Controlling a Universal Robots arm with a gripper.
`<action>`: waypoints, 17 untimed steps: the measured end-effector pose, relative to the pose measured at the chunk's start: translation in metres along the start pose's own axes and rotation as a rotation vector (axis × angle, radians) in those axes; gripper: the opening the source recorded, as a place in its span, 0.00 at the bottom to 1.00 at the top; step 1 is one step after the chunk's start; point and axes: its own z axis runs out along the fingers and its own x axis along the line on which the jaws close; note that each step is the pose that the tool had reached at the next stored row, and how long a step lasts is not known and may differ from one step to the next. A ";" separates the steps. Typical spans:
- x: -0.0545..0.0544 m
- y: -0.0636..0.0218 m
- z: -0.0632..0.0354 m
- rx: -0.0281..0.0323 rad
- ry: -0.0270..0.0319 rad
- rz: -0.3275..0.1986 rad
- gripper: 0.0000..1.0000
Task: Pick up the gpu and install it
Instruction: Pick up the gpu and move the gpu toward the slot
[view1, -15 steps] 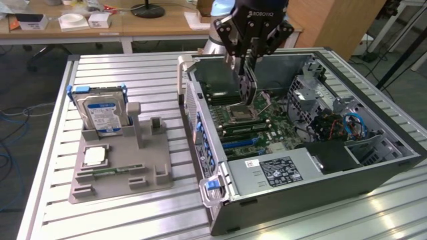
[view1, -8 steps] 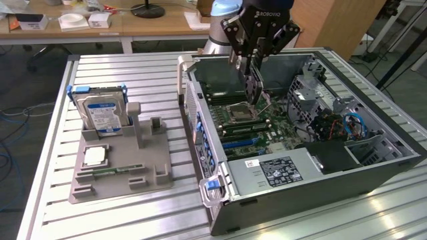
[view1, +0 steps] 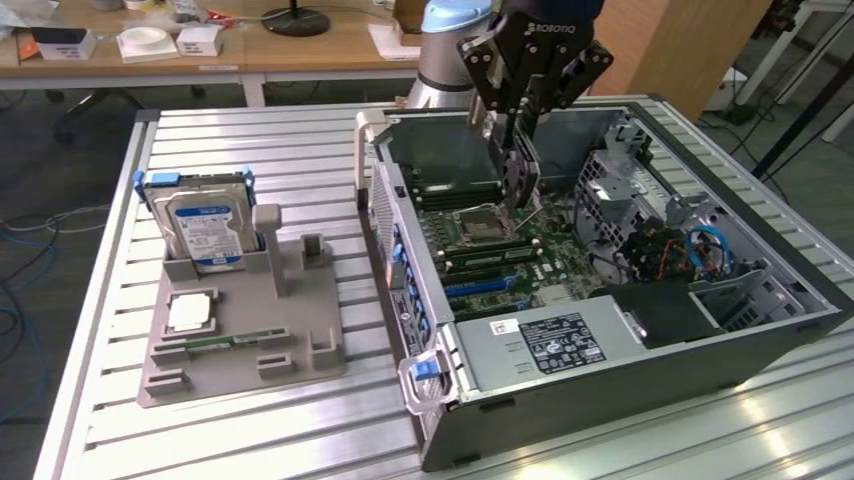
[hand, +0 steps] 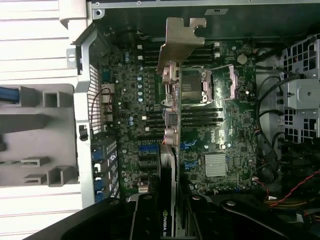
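The gpu (view1: 521, 185) hangs on edge above the motherboard (view1: 514, 255) inside the open computer case (view1: 767, 335). My gripper (view1: 515, 128) is shut on it from above. In the wrist view the gpu (hand: 169, 130) appears edge-on, running away from my gripper (hand: 170, 210). Its silvery end bracket (hand: 180, 42) is at the far end, over the board near the CPU socket (hand: 192, 85). A black finger (hand: 142, 220) presses each side of the card. The card is above the board and not seated in a slot.
To the exterior view's left of the case, a grey fixture (view1: 300, 345) holds a silver hard drive (view1: 203, 225), a CPU chip (view1: 190, 312) and a green memory stick (view1: 220, 342). A power supply (view1: 554, 340) and cables (view1: 694, 250) crowd the case. The slatted metal table (view1: 240, 430) carries everything.
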 end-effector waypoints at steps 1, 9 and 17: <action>-0.002 0.0001 0.0000 0.0000 0.0000 0.000 0.26; -0.015 0.0011 0.0004 0.0000 0.0000 0.000 0.26; -0.028 0.0021 0.0007 0.0000 0.0000 0.000 0.26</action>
